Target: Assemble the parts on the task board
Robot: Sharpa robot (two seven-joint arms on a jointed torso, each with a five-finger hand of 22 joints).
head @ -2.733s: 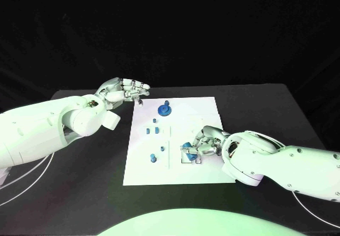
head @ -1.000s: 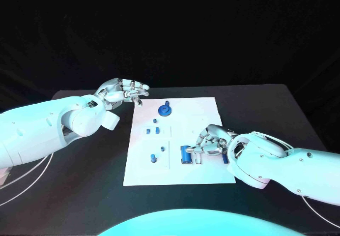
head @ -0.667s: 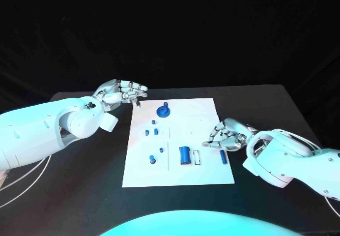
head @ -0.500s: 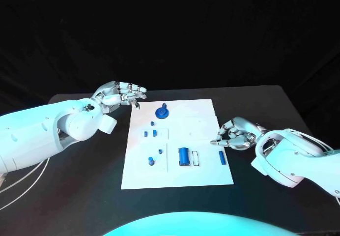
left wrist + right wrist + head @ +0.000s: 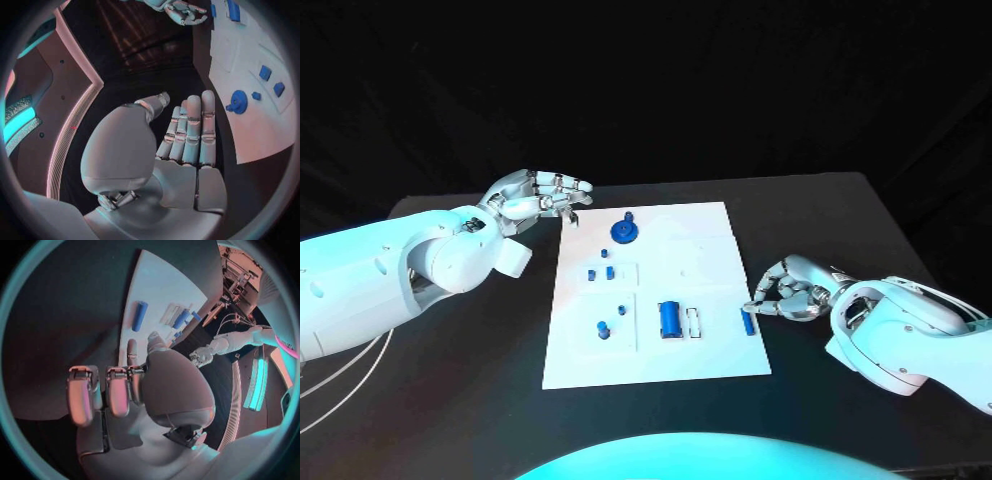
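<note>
**A:** Hazards first.

**B:** The right hand [image 5: 788,292] is at the centre right of the frame, just off the right edge of the task board [image 5: 711,230]. Its fingers are curled in and I can see nothing in them. The slim bar [image 5: 750,321] lies loose just beside them, at the very edge of the board. A careless reach could likely flick it onto the black table [image 5: 877,220]. A push on the board's edge might also slide the whole plate and disturb the seated pieces.

**A:** And the other arm?

**B:** The left hand [image 5: 538,195] is at the upper left, off the board's top-left corner. Its fingers are extended and it holds nothing. The risk there is low, though the round knob [image 5: 626,232] is the nearest piece if the hand sweeps inward.

**A:** Count of stock?

**B:**
- Task board: one, at the centre of the frame.
- Blue parts: seven, as far as I can make out.
  - Round knob: one, at the top of the board.
  - Small blocks [image 5: 600,271]: two, side by side below the knob.
  - Small stud [image 5: 620,308]: one, lower left.
  - Short peg [image 5: 603,327]: one, just below the stud.
  - Large cylinder [image 5: 671,319]: one, lower centre.
  - Slim bar: one, lower right.
- Hands: two.
</note>
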